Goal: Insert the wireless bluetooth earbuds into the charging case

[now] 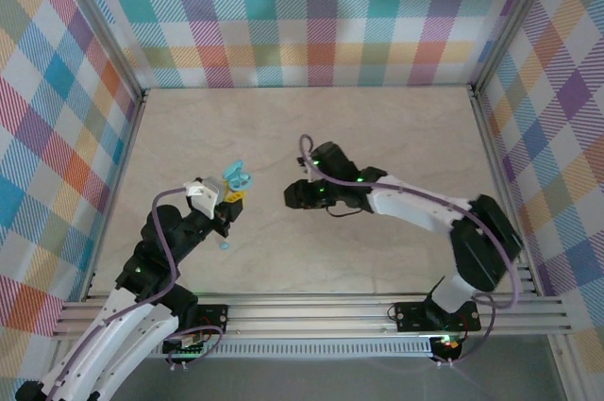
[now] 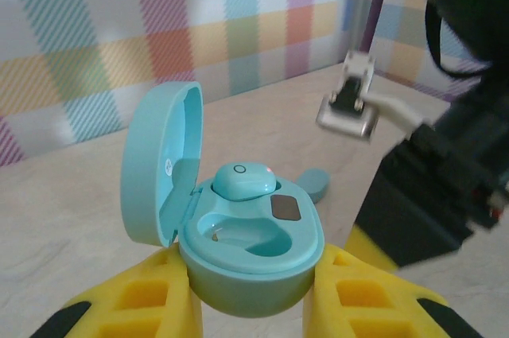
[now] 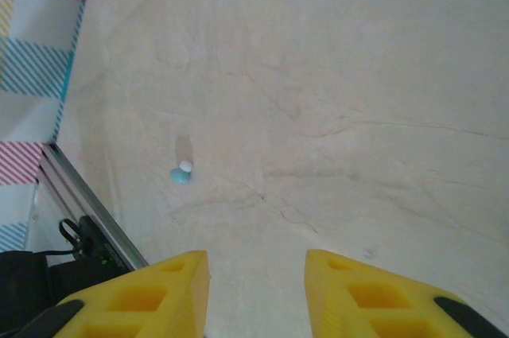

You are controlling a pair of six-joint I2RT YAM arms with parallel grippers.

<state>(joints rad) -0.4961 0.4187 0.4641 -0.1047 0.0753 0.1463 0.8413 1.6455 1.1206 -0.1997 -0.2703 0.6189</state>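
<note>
Left wrist view: my left gripper [image 2: 253,278] is clamped on the charging case [image 2: 256,252], one yellow finger on each flank low on the body. I judge that hold is there to keep the case upright and steady, with its mouth free for the other arm. The lid [image 2: 155,161] stands swung up at 9 o'clock of the body, clear of the wells.

The case is a glossy pale teal oval. The seated earbud [image 2: 243,180] fills the well at 12 o'clock, a smooth rounded cap of the same teal. The empty well [image 2: 237,235] sits at 6 o'clock of it, with a small dark patch at 3 o'clock. Beyond the case, at 2 o'clock, a rounded teal piece [image 2: 316,184] lies on the table; I cannot tell what it is. The right arm [image 2: 445,187] looms dark at 3 o'clock.

On the right wrist view, my right gripper [image 3: 256,278] has its fingers apart with nothing between them, hanging above the table [image 3: 358,75]. A loose earbud [image 3: 180,173] lies at 10 o'clock of it, well apart. It is a tiny blue bead with a white tip. In the top view it lies at 6 o'clock of the case, close to the left arm. I would take that one next, for the empty well.
</note>
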